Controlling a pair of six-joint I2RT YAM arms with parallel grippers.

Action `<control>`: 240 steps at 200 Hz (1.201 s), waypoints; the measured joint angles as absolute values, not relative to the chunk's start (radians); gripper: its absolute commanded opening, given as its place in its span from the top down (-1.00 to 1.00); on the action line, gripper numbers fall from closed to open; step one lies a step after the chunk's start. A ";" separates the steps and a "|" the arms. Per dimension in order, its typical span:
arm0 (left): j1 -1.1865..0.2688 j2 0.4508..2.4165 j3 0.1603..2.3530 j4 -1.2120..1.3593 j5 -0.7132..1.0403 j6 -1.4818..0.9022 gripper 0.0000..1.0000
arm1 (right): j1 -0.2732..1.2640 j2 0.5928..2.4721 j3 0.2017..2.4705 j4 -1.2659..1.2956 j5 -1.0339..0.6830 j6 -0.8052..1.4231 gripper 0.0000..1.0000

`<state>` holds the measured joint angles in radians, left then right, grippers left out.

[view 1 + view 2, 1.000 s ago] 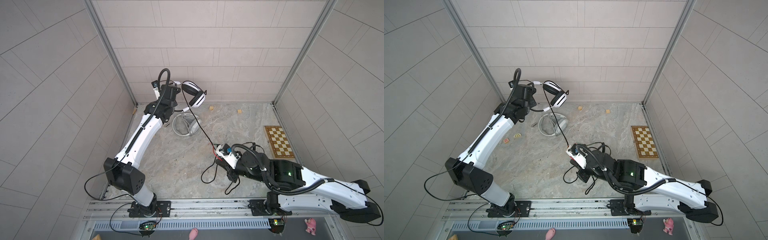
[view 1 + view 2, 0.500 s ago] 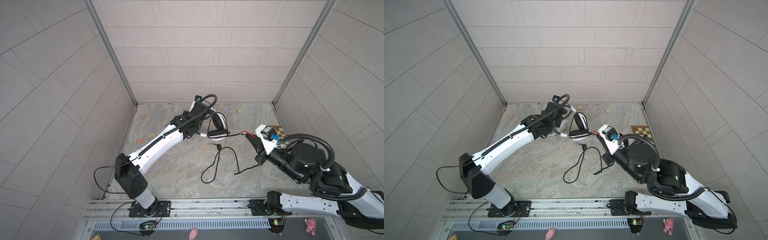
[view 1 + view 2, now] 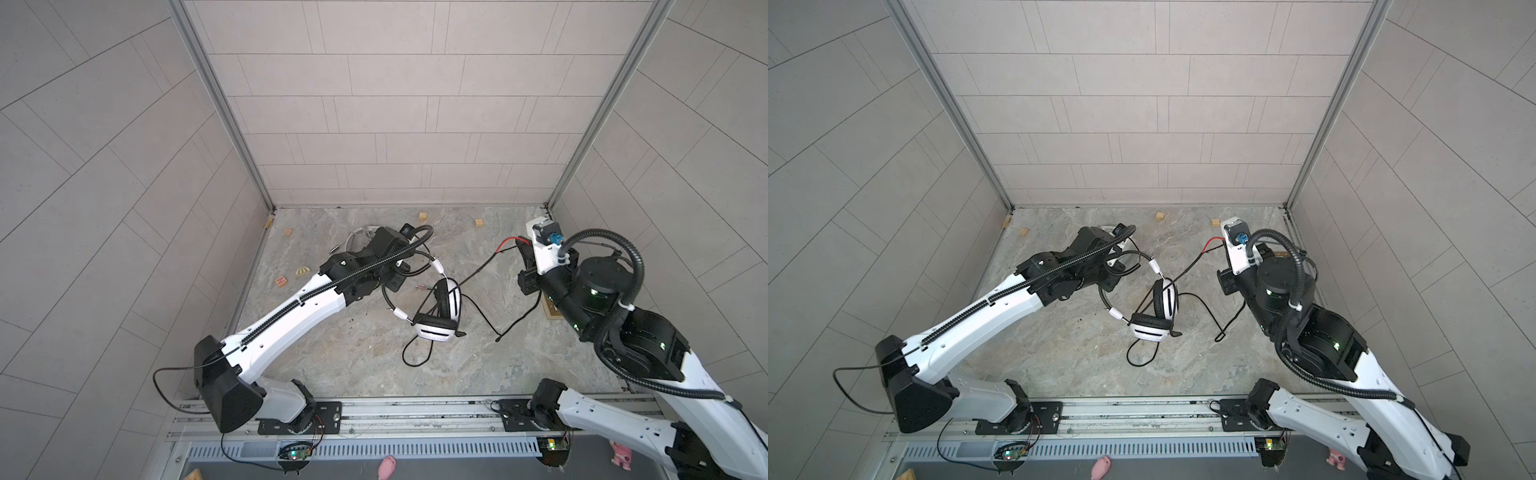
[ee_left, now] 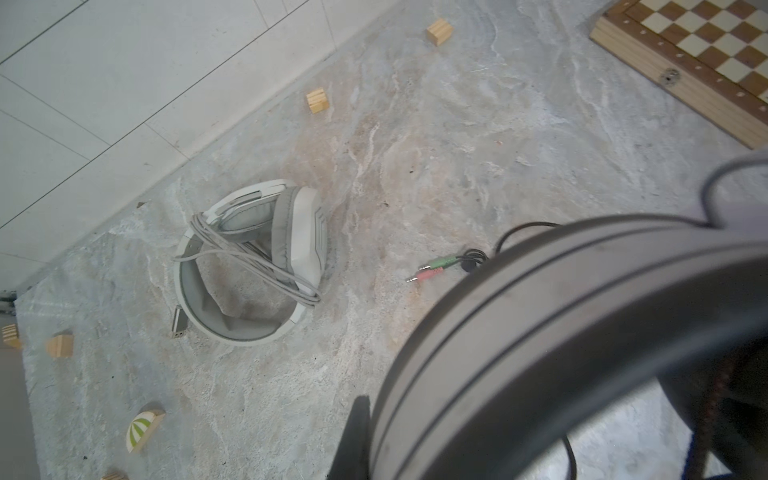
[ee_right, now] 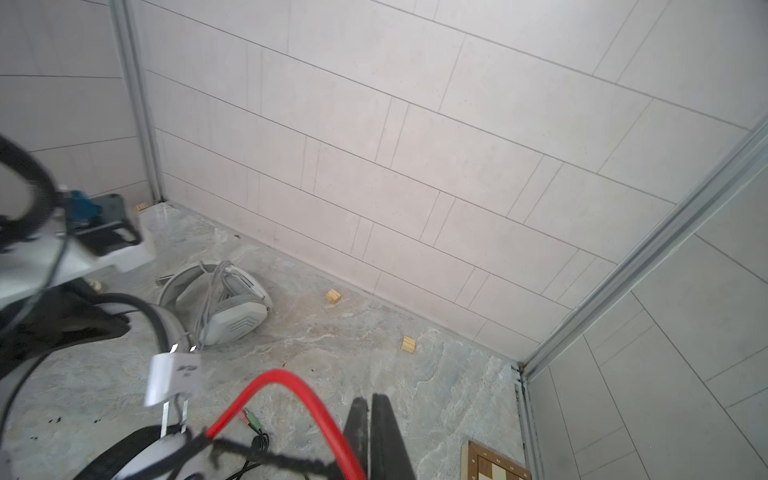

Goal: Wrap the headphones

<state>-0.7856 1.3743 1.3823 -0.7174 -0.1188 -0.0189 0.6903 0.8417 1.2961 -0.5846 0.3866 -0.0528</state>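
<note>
Headphones, both top views: the black-and-white headset [image 3: 440, 316] sits mid-floor between the arms. The white headset [image 3: 358, 240] lies near the back wall, half hidden behind the left arm.
Left gripper, top views: your left gripper [image 3: 394, 279] is clamped on the headband of the black-and-white headset.
Right gripper, top views: your right gripper [image 3: 522, 248] is closed on the black cable [image 3: 478, 270], which runs in a slight curve out from the earcup. A slack loop lies on the floor.
Left wrist view: the white headset [image 4: 249, 266] rests on the floor with its grey cable [image 4: 266, 266] wound across it, so I judge that one done. The plugs [image 4: 434, 266] of the black lead lie free. One finger [image 4: 358, 436] presses the blurred band; its partner is hidden.
Right wrist view: the fingers [image 5: 384, 432] are together with a bare slit between them. The exact pinch point on the lead is not clear.
Step in hand: by my judgement, wrapping the second headset, with the cable paid out and no clear turns on it.
Next move: you will need to carry the cable round the headband while the left grip holds steady. Gather the slack before the plugs snag.
</note>
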 measured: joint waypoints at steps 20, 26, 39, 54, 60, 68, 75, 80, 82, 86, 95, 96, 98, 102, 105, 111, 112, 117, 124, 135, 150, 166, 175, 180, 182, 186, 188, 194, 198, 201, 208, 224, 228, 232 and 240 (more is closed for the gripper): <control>-0.788 1.343 1.374 -0.736 -0.074 -0.002 1.00 | 0.522 0.896 1.291 -0.582 0.241 0.001 0.93; -0.788 1.331 1.369 -0.740 -0.062 0.001 1.00 | 0.482 0.915 1.287 -0.580 0.199 0.018 0.93; -0.788 1.308 1.357 -0.749 -0.040 0.007 1.00 | 0.404 0.960 1.273 -0.579 0.107 0.054 0.93; -0.788 1.276 1.337 -0.750 -0.011 0.011 1.00 | 0.321 1.006 1.251 -0.581 0.004 0.095 0.93; -0.787 1.262 1.327 -0.746 0.001 0.012 1.00 | 0.293 1.021 1.243 -0.581 -0.036 0.111 0.93; -0.787 1.243 1.313 -0.737 0.015 0.012 1.00 | 0.261 1.037 1.229 -0.580 -0.085 0.131 0.93; -0.787 1.223 1.299 -0.726 0.028 0.010 1.00 | 0.239 1.047 1.216 -0.579 -0.124 0.149 0.93; -0.787 1.211 1.291 -0.720 0.036 0.008 1.00 | 0.225 1.052 1.206 -0.577 -0.148 0.161 0.93; -0.787 1.206 1.288 -0.718 0.038 0.008 1.00 | 0.220 1.054 1.201 -0.576 -0.156 0.164 0.93; -0.786 1.197 1.283 -0.712 0.044 0.006 1.00 | 0.211 1.058 1.192 -0.573 -0.176 0.173 0.92; -0.786 1.179 1.276 -0.705 0.056 0.002 1.00 | 0.197 1.066 1.175 -0.568 -0.212 0.188 0.89; -0.786 1.177 1.275 -0.704 0.056 0.002 1.00 | 0.196 1.067 1.174 -0.568 -0.215 0.189 0.89; -0.786 1.173 1.274 -0.702 0.060 0.000 1.00 | 0.194 1.069 1.171 -0.566 -0.223 0.192 0.89; -0.785 1.166 1.273 -0.699 0.066 -0.001 1.00 | 0.190 1.075 1.164 -0.562 -0.239 0.195 0.87; -0.785 1.163 1.273 -0.696 0.072 -0.003 1.00 | 0.188 1.080 1.160 -0.558 -0.252 0.198 0.86; -0.785 1.156 1.273 -0.690 0.087 -0.007 1.00 | 0.184 1.089 1.151 -0.545 -0.281 0.204 0.85; -0.784 1.155 1.273 -0.688 0.091 -0.009 1.00 | 0.184 1.092 1.148 -0.540 -0.290 0.205 0.85; -0.783 1.152 1.274 -0.683 0.105 -0.012 1.00 | 0.183 1.098 1.137 -0.523 -0.316 0.210 0.85; -0.781 1.151 1.276 -0.678 0.133 -0.025 1.00 | 0.183 1.107 1.114 -0.489 -0.358 0.221 0.85; -0.780 1.156 1.287 -0.679 0.176 -0.042 1.00 | 0.190 1.116 1.067 -0.437 -0.408 0.242 0.85; -0.780 1.168 1.318 -0.677 0.225 -0.068 1.00 | 0.219 1.124 1.007 -0.388 -0.438 0.262 0.82; -0.780 1.179 1.374 -0.679 0.255 -0.099 1.00 | 0.270 1.134 0.950 -0.336 -0.448 0.273 0.80; -0.780 1.184 1.416 -0.680 0.271 -0.115 1.00 | 0.297 1.141 0.923 -0.303 -0.449 0.279 0.78; -0.780 1.187 1.444 -0.679 0.281 -0.126 1.00 | 0.314 1.146 0.909 -0.287 -0.448 0.285 0.78; -0.780 1.188 1.456 -0.678 0.285 -0.130 1.00 | 0.321 1.148 0.903 -0.279 -0.448 0.286 0.77; -0.780 1.190 1.480 -0.678 0.293 -0.142 1.00 | 0.332 1.152 0.891 -0.264 -0.448 0.292 0.77; -0.780 1.191 1.493 -0.678 0.296 -0.146 1.00 | 0.339 1.154 0.886 -0.255 -0.448 0.294 0.77; -0.780 1.195 1.534 -0.675 0.308 -0.165 1.00 | 0.357 1.161 0.869 -0.232 -0.447 0.299 0.76; -0.780 1.198 1.556 -0.671 0.314 -0.173 1.00 | 0.368 1.164 0.858 -0.216 -0.447 0.305 0.75; -0.780 1.200 1.577 -0.667 0.318 -0.183 1.00 | 0.376 1.167 0.851 -0.205 -0.447 0.309 0.75; -0.780 1.205 1.617 -0.658 0.327 -0.202 1.00 | 0.395 1.171 0.833 -0.175 -0.445 0.318 0.74; -0.780 1.215 1.679 -0.636 0.339 -0.252 1.00 | 0.427 1.174 0.789 -0.105 -0.445 0.344 0.73; -0.780 1.217 1.689 -0.631 0.342 -0.265 1.00 | 0.432 1.174 0.780 -0.088 -0.446 0.353 0.73; -0.780 1.219 1.695 -0.625 0.344 -0.278 1.00 | 0.435 1.176 0.771 -0.072 -0.448 0.362 0.73; -0.780 1.222 1.700 -0.612 0.347 -0.305 1.00 | 0.438 1.180 0.762 -0.047 -0.449 0.376 0.73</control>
